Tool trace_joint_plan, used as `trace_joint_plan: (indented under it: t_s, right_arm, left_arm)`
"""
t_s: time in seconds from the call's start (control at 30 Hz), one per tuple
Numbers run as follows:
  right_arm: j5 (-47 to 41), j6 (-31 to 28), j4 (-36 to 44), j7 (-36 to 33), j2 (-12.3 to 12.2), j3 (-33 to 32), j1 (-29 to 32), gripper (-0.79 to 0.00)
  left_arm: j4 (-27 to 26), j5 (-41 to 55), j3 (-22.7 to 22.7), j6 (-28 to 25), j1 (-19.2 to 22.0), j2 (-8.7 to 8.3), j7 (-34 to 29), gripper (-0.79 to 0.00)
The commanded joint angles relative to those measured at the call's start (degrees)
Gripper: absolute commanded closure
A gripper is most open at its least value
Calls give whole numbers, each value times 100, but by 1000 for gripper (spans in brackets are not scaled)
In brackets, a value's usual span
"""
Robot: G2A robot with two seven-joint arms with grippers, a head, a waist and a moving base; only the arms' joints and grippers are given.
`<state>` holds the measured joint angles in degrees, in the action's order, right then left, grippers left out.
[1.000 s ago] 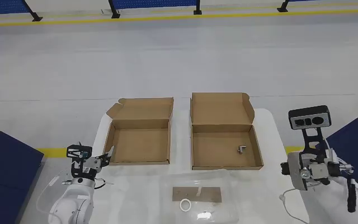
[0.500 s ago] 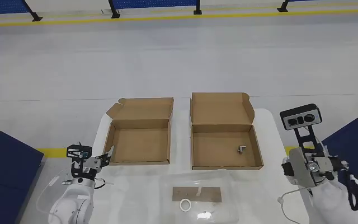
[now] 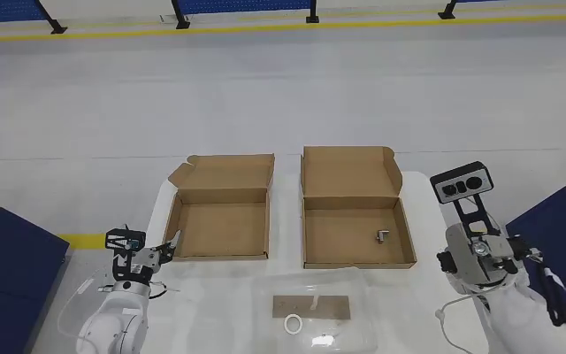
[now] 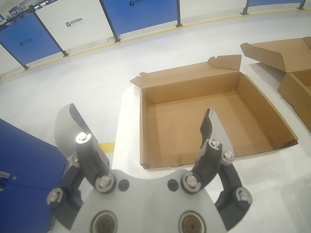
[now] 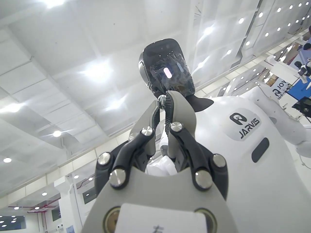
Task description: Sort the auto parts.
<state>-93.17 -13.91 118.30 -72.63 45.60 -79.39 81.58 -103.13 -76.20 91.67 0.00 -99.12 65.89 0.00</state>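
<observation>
Where right box (image 3: pixel 336 241) opens, part (image 3: pixel 382 235) rests

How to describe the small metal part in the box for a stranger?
On the white table, find the open brown cardboard box on the robot's right, beside its twin. The small grey metal part lies alone on its floor. The white ring nearby lies in clear plastic.

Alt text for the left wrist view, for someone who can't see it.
The left gripper, jaws wide open and empty, sits at the white table's edge facing an empty open cardboard box. A second cardboard box lies beside it.
</observation>
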Motion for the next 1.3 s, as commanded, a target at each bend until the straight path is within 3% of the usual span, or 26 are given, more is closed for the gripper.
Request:
trace_joint_plan:
  t_s: [0.0, 0.2, 0.6, 1.27]
  right_arm:
    - [93, 37, 9, 91, 1, -8, 2, 0]
    - [624, 180, 84, 476, 60, -69, 33, 0]
    - [942, 358, 105, 554, 191, -240, 97, 0]
    - [476, 590, 158, 495, 464, -260, 102, 0]
  left_arm:
    - [0, 0, 0, 0, 0, 0, 0, -785]
    - [0, 0, 0, 0, 0, 0, 0, -785]
    - [0, 0, 0, 0, 0, 0, 0, -785]
    - [0, 0, 0, 0, 0, 0, 0, -785]
